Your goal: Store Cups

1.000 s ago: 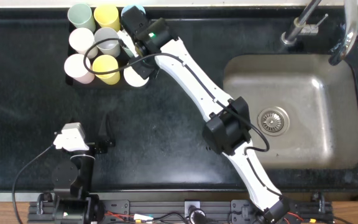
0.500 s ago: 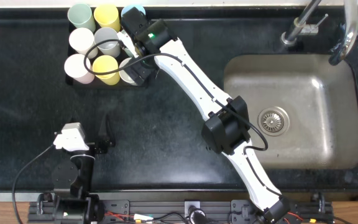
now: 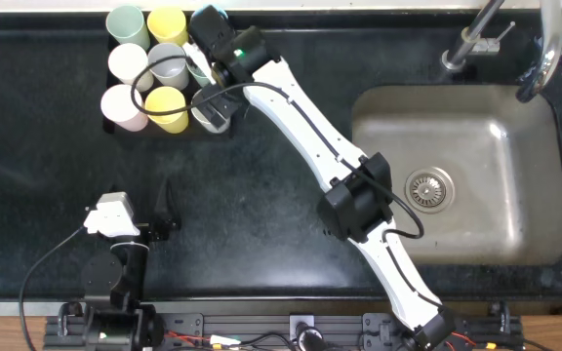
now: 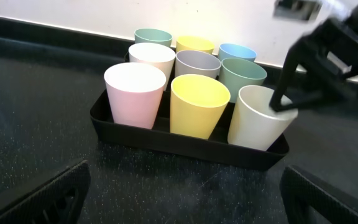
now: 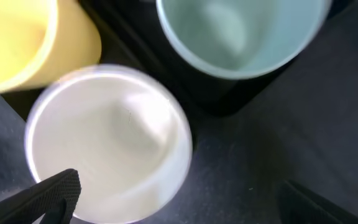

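- Right pincer (image 5: 179,186): fingers spread wide, gripping nothing, one finger over the cream cup (image 4: 260,121).
- Cream cup: leaning in the black tray (image 4: 185,150), corner slot.
- Risk: that finger could snag the rim on withdrawal and tip the cup out.

Black speckled stone countertop (image 3: 252,214), flat and dark throughout. Black rectangular plastic tray (image 4: 166,142) rests directly on it, near the back edge at left. Stainless steel sink basin (image 3: 486,127) is sunk into it at right.
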